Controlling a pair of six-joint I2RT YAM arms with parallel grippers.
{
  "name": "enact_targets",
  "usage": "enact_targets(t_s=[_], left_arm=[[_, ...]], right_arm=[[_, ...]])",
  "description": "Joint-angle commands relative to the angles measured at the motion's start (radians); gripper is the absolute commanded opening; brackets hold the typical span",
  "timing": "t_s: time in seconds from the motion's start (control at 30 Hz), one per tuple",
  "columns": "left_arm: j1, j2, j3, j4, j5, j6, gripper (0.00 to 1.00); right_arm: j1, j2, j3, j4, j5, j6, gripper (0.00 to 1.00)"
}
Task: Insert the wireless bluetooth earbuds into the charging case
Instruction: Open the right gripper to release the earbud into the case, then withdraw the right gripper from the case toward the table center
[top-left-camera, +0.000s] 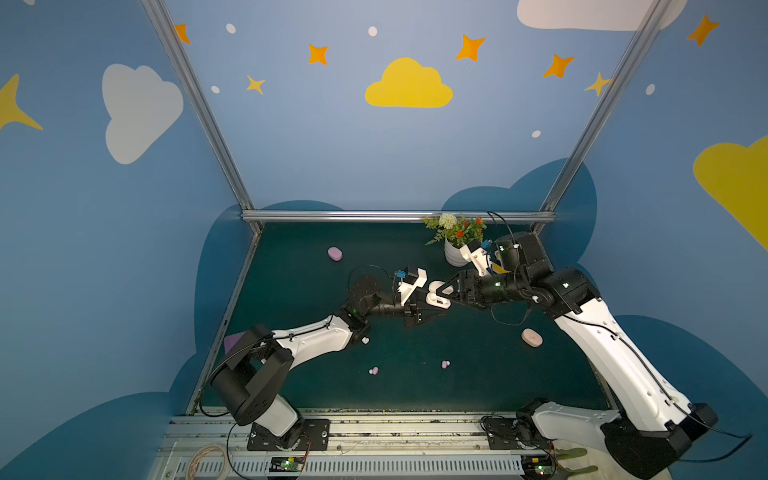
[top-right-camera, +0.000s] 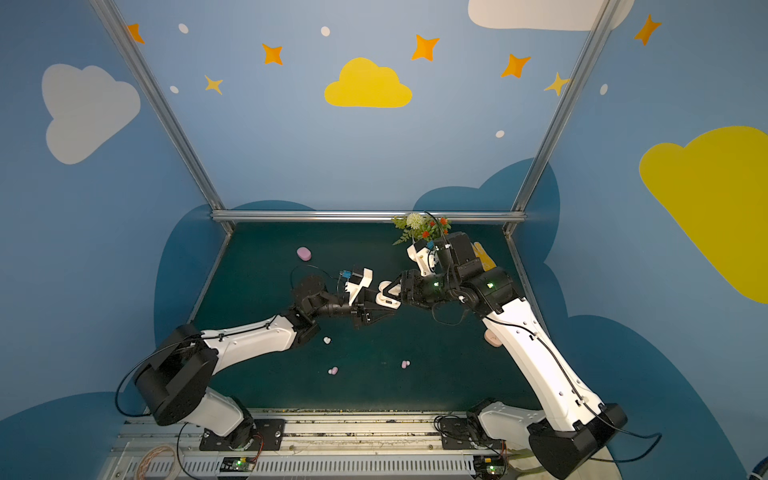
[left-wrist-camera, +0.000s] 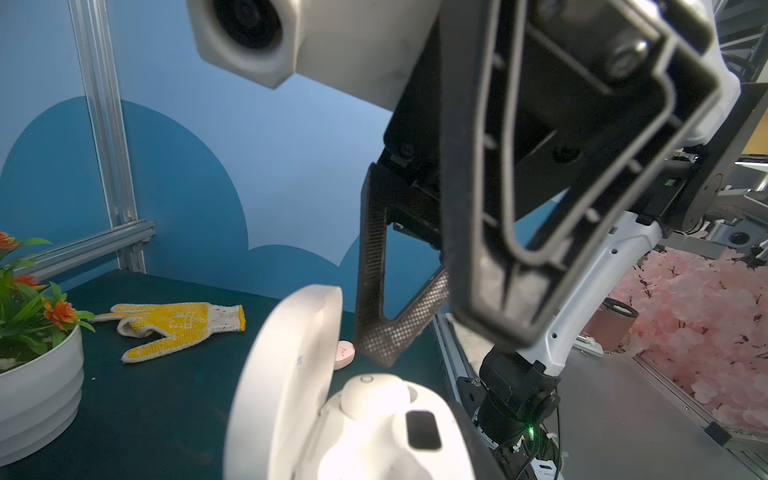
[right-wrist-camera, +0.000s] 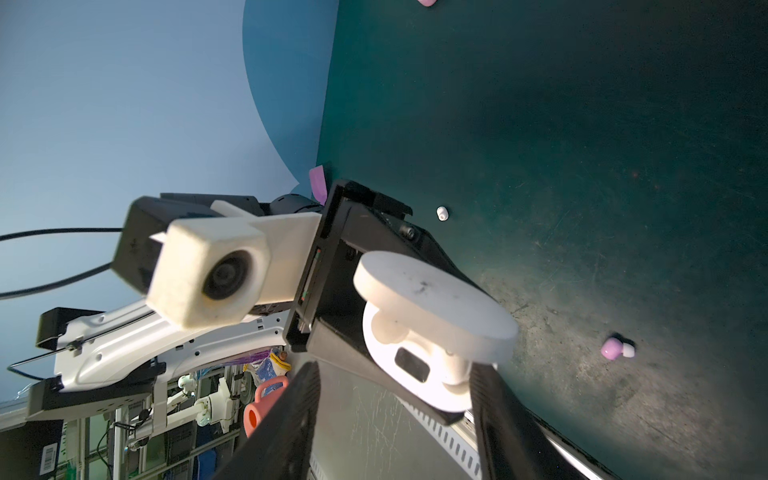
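My left claw (top-left-camera: 434, 306) is closed on the base of the white charging case (left-wrist-camera: 374, 432) and holds it above the middle of the table (top-left-camera: 415, 390). The case's lid (left-wrist-camera: 286, 374) is swung open and stands upright. One white earbud (left-wrist-camera: 374, 397) sits in a well of the case, next to the dark window on the inner face.

My right claw (top-left-camera: 446, 294) comes in from the opposite side. Its jaws are spread wide with nothing clamped between them, and the case is just at their tips. From the right wrist view I cannot tell whether one finger touches the case near the hinge.

A loose white earbud (top-left-camera: 365, 340) lies on the table just beside my left forearm. Nearer my edge of the table I see two lilac earbuds (top-left-camera: 374, 370) (top-left-camera: 445, 364), set apart from each other. A closed lilac case (top-left-camera: 334, 253) rests toward the far left of the table. A peach case (top-left-camera: 532, 337) lies beside my right arm. The flower pot (top-left-camera: 455, 253) stands at the back, with a yellow glove (left-wrist-camera: 178, 328) flat on the table near it.
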Motion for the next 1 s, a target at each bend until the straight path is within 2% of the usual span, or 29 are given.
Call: enact_targets(t_s=[0.0,0.13,0.27,0.5,0.7,0.8,0.97], left_arm=[[0.035,-0.007,0.004,-0.008,-0.027,-0.004,0.16],[0.103,-0.030,-0.039,-0.029,-0.053,-0.037,0.16],[0.179,-0.108,-0.060,-0.161,-0.065,0.001,0.16],[0.345,-0.219,-0.086,-0.303,-0.072,-0.009,0.16],[0.469,-0.282,-0.077,-0.416,-0.040,0.010,0.16],[0.525,-0.301,-0.075,-0.450,-0.034,0.022,0.16],[0.595,-0.304,-0.075,-0.467,-0.008,0.039,0.17]], right_arm=[[0.028,-0.017,0.031,-0.044,0.024,-0.023,0.56],[0.087,-0.029,-0.014,-0.029,0.066,-0.017,0.57],[0.149,-0.039,-0.087,0.024,0.104,-0.002,0.57],[0.290,0.008,-0.237,0.201,0.186,0.002,0.57],[0.383,0.156,-0.284,0.337,0.265,-0.079,0.57],[0.421,0.256,-0.263,0.381,0.312,-0.140,0.56],[0.449,0.445,-0.185,0.444,0.318,-0.190,0.55]])
